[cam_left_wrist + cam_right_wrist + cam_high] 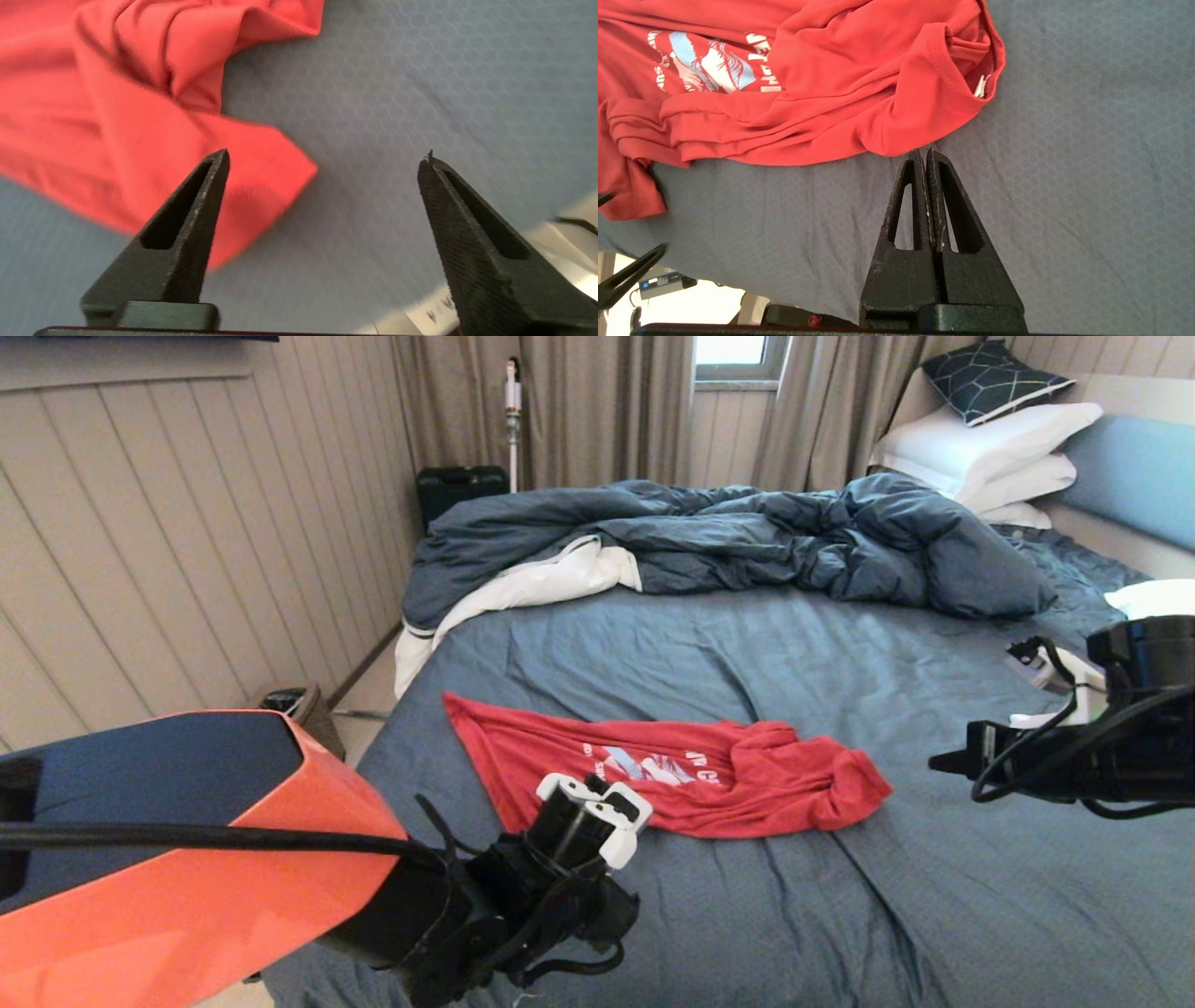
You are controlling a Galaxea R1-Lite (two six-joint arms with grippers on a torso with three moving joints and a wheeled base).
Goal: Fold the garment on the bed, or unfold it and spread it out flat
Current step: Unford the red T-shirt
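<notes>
The left arm (187, 840) wears a glossy orange shell with a dark navy top panel, and a black cable runs along it to a black wrist joint with a white clip-like housing (597, 807). The right arm (1102, 747) is black, looped with black cables and fitted with white brackets. Each gripper, left (327, 158) and right (926, 154), has two black, textured, tapering fingers with slot-shaped cutouts.
</notes>
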